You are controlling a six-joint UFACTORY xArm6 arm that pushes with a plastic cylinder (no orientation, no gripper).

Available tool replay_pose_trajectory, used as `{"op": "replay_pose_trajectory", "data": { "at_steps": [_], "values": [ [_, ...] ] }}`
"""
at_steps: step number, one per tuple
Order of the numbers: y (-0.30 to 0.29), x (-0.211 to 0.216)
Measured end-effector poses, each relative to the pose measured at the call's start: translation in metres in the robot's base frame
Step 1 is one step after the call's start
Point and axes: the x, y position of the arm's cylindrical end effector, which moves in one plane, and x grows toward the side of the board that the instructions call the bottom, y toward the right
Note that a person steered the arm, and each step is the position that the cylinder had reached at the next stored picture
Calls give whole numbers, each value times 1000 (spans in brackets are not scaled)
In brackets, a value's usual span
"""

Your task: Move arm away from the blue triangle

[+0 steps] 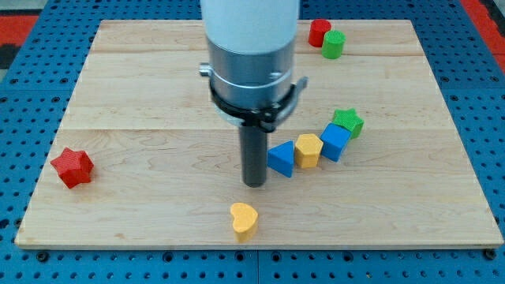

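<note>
In the camera view, my rod came down from the view's top, from a wide grey and white arm body (251,47), and my tip (254,184) stood on the wooden bench (142,87) a little below the middle. This tool was only a straight dark rod, so it had nothing to clench or release, and it held no block. The blue triangle (281,159) lay just beside my tip, on the view's right of it; I could not tell if they touched or if a thin gap stayed between them. From the triangle a short row of blocks climbed toward the view's upper right: a yellow block (308,149) with a somewhat hexagon form pressed against the triangle, then a blue cube (334,142), then a green star (347,122), each one close against the next. Below my tip, near the bottom edge of the bench, a yellow heart (244,220) lay alone. A red star (72,166) lay well apart at the view's left side. At the top right, a red block (319,31) and a green block (333,44) stood together, touching; both looked rounded, but I could not make out their shape surely.
</note>
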Motion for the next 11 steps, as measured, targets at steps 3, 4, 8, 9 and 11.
{"op": "replay_pose_trajectory", "data": {
  "at_steps": [3, 4, 8, 9, 11],
  "values": [
    [-15, -8],
    [-78, -10],
    [-194, 31],
    [-195, 31],
    [-156, -19]
  ]
}}
